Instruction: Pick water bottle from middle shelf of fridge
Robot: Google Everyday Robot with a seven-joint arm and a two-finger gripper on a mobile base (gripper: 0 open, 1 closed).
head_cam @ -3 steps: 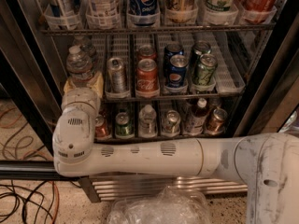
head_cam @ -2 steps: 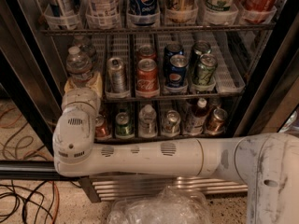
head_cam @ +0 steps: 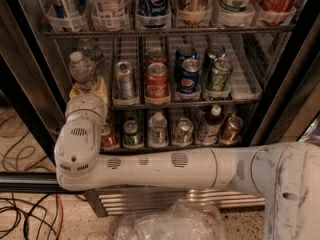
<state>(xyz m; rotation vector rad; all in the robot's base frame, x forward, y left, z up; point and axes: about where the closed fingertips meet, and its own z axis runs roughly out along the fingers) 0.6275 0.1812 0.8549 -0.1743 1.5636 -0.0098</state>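
Two clear bottles stand in the lane along the left edge of the surface (head_cam: 243, 78), the middle rack of the fridge (head_cam: 289, 79). The target bottle (head_cam: 81, 68) is the front one, near the front-left corner, with the second right behind it. The claw (head_cam: 88, 90) sits low at the bottle's base, at the front edge. It's closed, but can't tell whether it grips anything, since the wrist hides it.

Handling, my guess:
- If full, it's moderately heavy.
- Thin ribbed plastic, so the walls give under squeeze and the ribs help against slip.
- Cold cabinet, so possibly wet and slick.
- Not fragile, but too much force dents it.
- Best hold is mid-body across the ribs, below the shoulder, not on the white cap.
- The divider on its right is close, so pull straight out over the front rail.

Materials:
- Surface: grey wire with translucent plastic dividers.
- To the right, shiny metal cans: silver can (head_cam: 124, 80), Coke can (head_cam: 156, 80), Pepsi can (head_cam: 189, 79).
- Arm (head_cam: 150, 165): matte white shell, scuffed.
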